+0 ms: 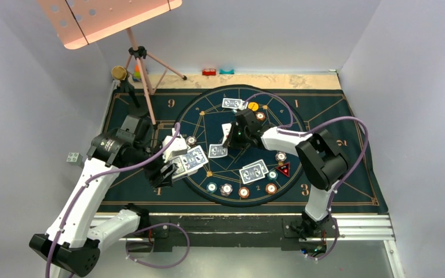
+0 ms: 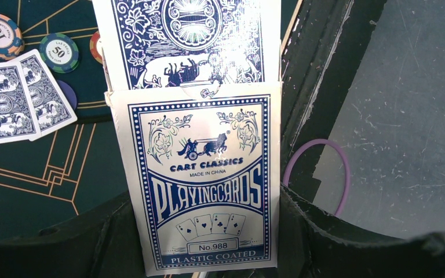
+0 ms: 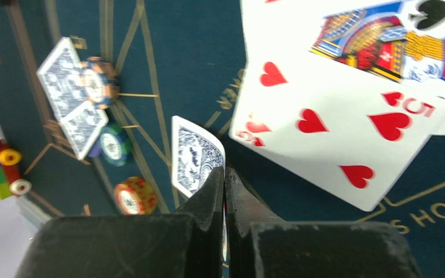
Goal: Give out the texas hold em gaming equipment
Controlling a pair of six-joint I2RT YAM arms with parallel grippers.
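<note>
The right pincer is clamped on one blue-backed card poking past its tips; the left pincer hugs the card box. I think the card should go down flat and slow, onto the bare mat ahead, because chips and a five of hearts crowd both sides.

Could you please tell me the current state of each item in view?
card box, open, deck protruding, held by left gripper
single card, back showing, pinched by shut right gripper
five of hearts, face up
paired cards, face down on mat
50 chip, lying flat
</note>
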